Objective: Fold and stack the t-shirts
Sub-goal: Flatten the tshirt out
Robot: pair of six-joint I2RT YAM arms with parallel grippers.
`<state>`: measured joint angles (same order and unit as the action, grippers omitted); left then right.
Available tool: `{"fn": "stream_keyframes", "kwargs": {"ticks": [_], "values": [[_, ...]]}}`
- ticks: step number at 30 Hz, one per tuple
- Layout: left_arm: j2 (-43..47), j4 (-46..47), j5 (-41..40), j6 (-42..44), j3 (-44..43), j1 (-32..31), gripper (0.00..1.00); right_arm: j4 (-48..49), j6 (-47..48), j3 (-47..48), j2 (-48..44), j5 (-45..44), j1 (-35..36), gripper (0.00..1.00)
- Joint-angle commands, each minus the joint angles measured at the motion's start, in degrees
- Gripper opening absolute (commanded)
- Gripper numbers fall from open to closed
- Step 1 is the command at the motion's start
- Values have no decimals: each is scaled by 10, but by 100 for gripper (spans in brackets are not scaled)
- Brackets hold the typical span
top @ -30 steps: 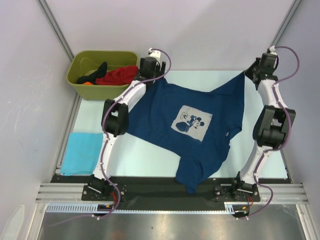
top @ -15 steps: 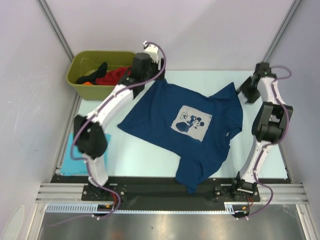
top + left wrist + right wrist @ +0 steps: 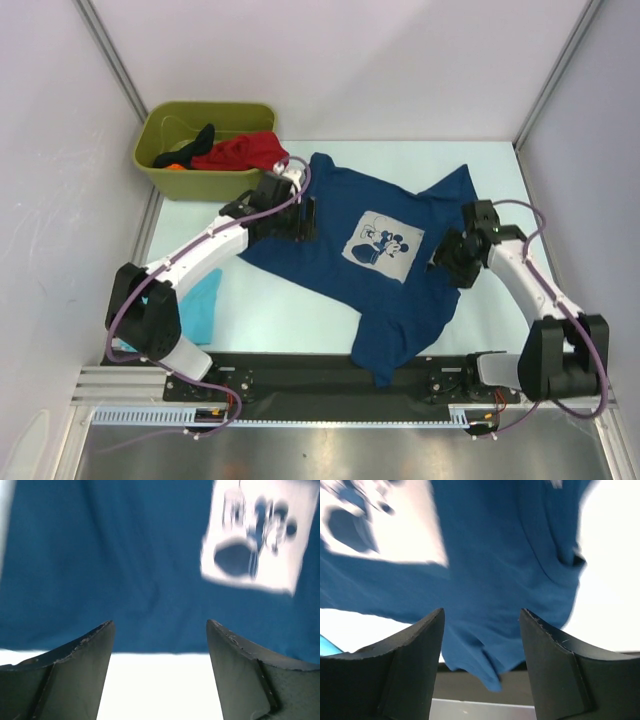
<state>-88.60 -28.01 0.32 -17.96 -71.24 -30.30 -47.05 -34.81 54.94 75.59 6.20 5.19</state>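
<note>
Directly below the left claw [image 3: 159, 625] and right claw [image 3: 481, 611] lies the navy t-shirt [image 3: 400, 310].

Navy t-shirt [image 3: 125, 565] fills pretty much the whole view, with its pale cartoon print [image 3: 257, 535] blurry up in the top right. The left gripper [image 3: 160, 624] has its jaws spread wide with nothing between them, and there's a strip of white counter [image 3: 155, 690] below the shirt's edge.
</note>
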Motion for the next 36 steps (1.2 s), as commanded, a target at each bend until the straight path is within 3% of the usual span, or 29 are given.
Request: {"fn": "stream_keyframes", "kwargs": {"ticks": [1, 3, 8, 11, 15, 19, 22, 30, 36], "values": [[14, -14, 93, -78, 67, -5, 79, -9, -16, -44, -55, 17, 3, 67], [11, 9, 86, -87, 101, -4, 81, -14, -18, -76, -76, -2, -3, 68], [-25, 29, 76, -52, 75, 36, 78, 16, -12, -79, -76, -10, -47, 67], [-67, 6, 49, -38, 32, 61, 78, 19, -14, -42, -25, -39, -69, 67], [-123, -17, 25, -91, 6, 107, 78, 19, -24, 9, 57, -72, -90, 68], [-120, -8, 18, -127, 32, 156, 74, 43, -15, 25, 97, -106, -120, 68], [-99, 1, -20, -118, 53, 170, 74, 83, 13, 37, 136, -89, -146, 65], [-152, 12, 26, -132, 39, 203, 67, 73, 63, 80, 199, -88, -161, 51], [-192, -6, 5, -130, 1, 213, 57, 90, 58, 63, 198, -41, -161, 52]]}}
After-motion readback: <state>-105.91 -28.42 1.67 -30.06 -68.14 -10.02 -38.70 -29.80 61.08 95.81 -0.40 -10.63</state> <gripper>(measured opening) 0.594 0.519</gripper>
